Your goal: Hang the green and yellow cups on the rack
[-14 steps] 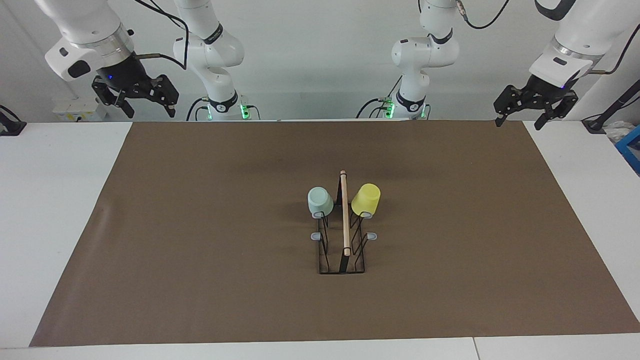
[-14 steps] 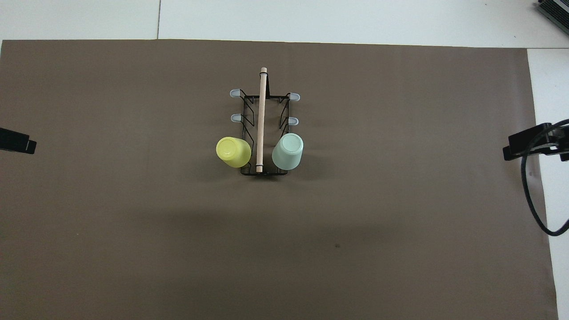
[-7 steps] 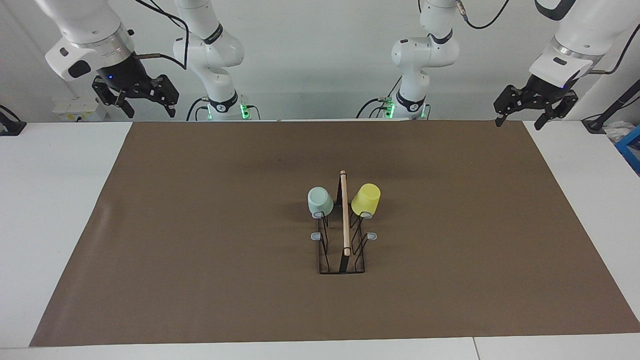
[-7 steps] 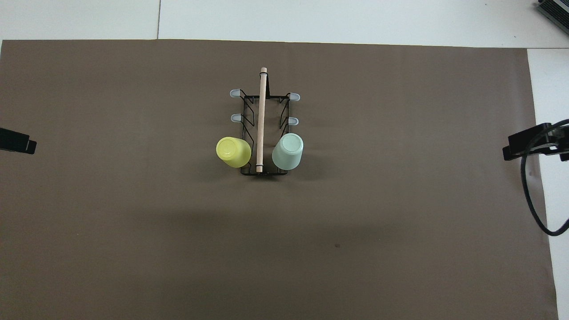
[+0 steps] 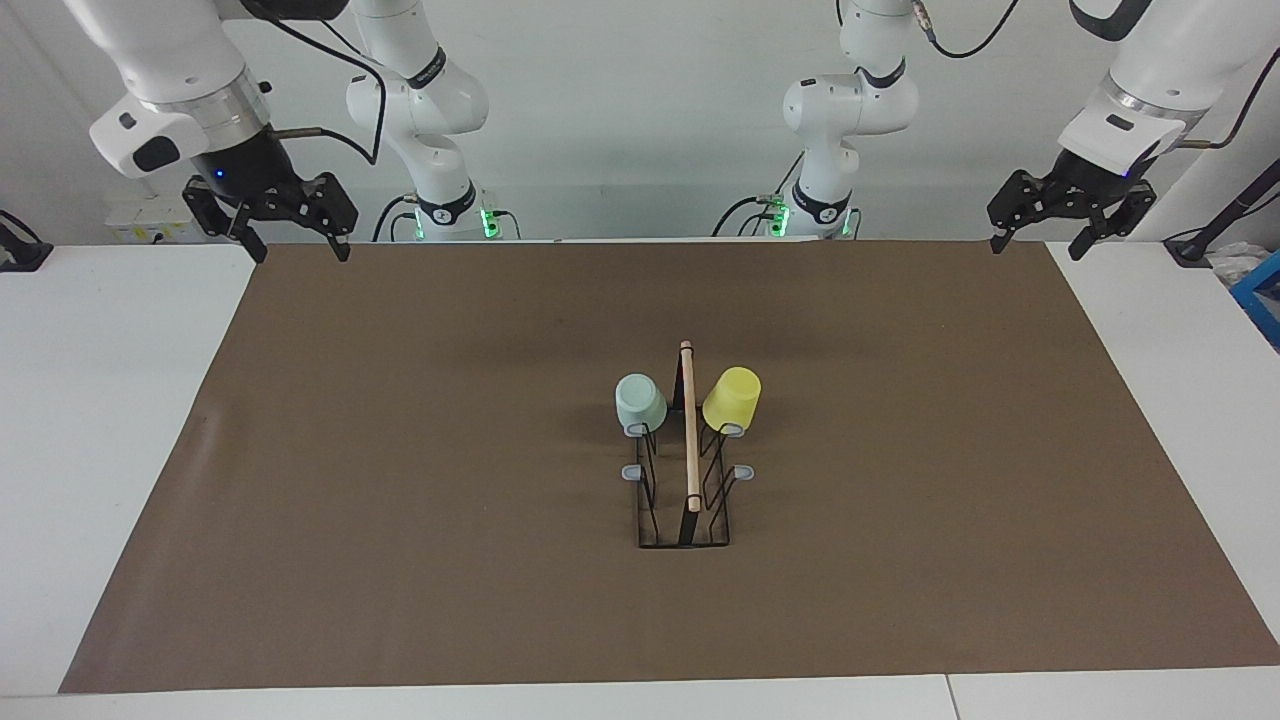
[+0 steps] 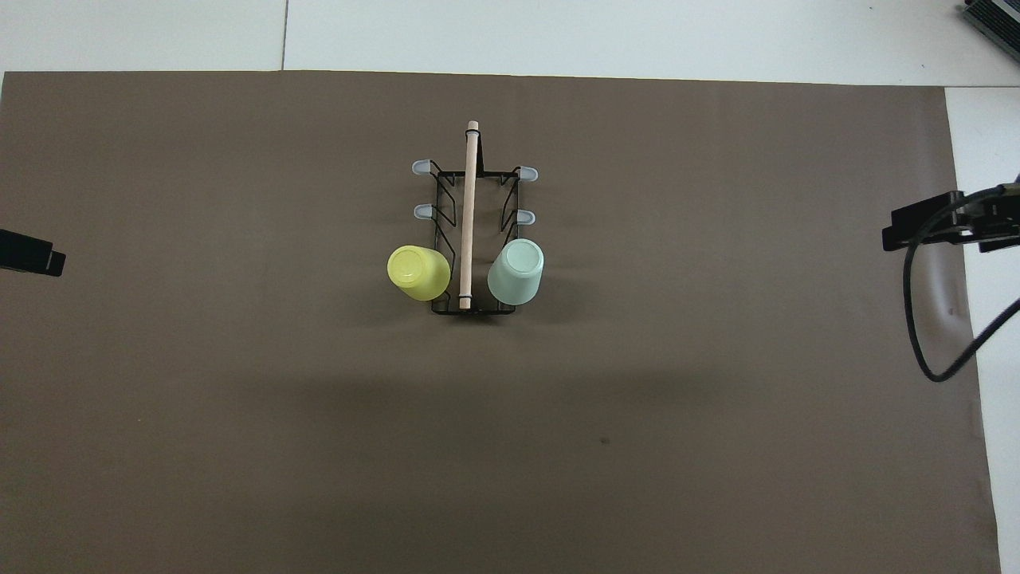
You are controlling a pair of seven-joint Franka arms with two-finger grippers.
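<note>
green cup [image 5: 640, 402]: mouth-down on the rack [image 5: 686, 500] peg nearest the robots, on the right arm's side. looks hung to me.
yellow cup [image 5: 732, 398]: same deal on the matching peg toward the left arm's end, tilted out a bit from the rod [image 5: 689, 425].
left gripper [image 5: 1035, 220]: up in the air over the mat [image 5: 400, 500] corner at its own end, fingers spread, holding nothing.
right gripper [image 5: 290, 222]: over the other corner of the mat, also spread open and empty.
where i think we are: both cups on, but the right arm is just starting to move, left one still, both well clear of the rack.
what could go wrong: yellow cup leans outward, so if i bump the surface or swing an arm back in low it might slide off its peg. the rack looks light too, a nudge on the rod could tip both cups off.
cable: the loop hanging off the right arm [image 6: 928, 319] sits high, above the fingers; i'd guess it only matters if that arm sweeps toward the middle.
facing view gives me: both grippers whole, how high they sit, and that the cups ride on pegs above the mat.
overhead gives me: the four free pegs [image 6: 421, 167] farther from the robots and both cup bottoms facing up; grippers only peek in at the edges there.
</note>
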